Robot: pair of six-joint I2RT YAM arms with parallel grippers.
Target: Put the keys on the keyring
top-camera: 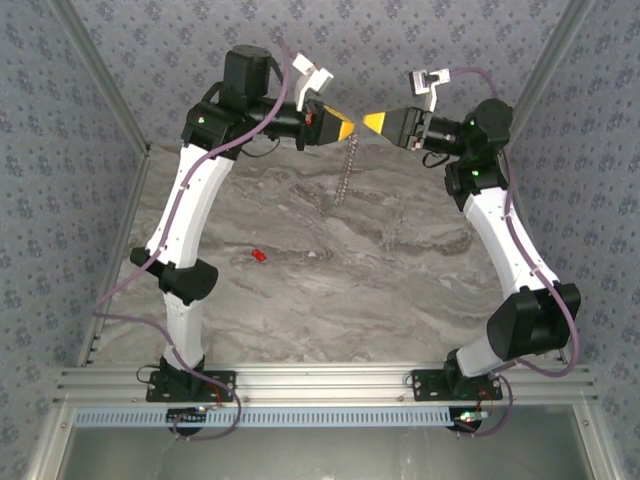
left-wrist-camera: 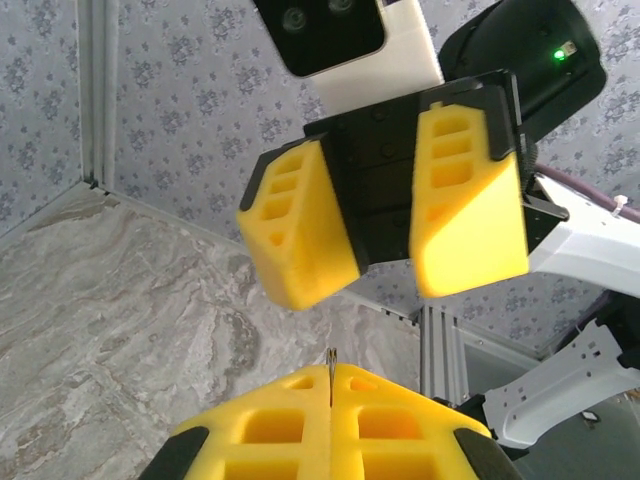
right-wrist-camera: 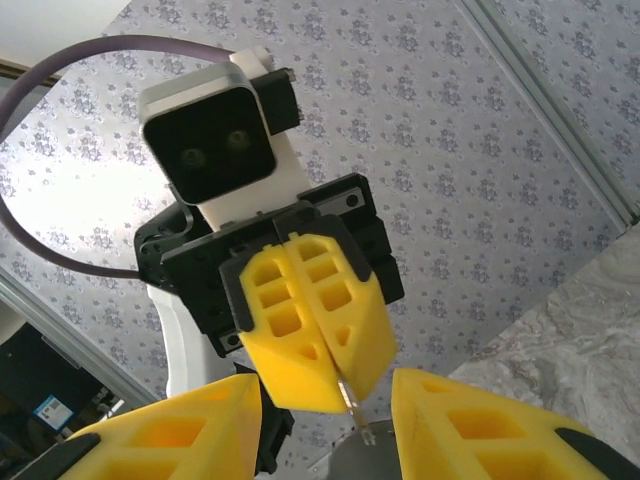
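My left gripper is raised above the back of the table and shut on the top of the keyring, which hangs down from it as a thin grey metal loop. A sliver of the keyring sticks out between the closed yellow pads in the left wrist view. Facing it tip to tip is my right gripper, open with nothing between its fingers. In the right wrist view the keyring's end pokes from the left gripper, in front of the gap between my own right fingers. The keys, a tiny red piece, lie on the table left of centre.
The marble-patterned table is enclosed by patterned walls on the left, back and right. An aluminium rail with both arm bases runs along the near edge. A corner post stands at the back left.
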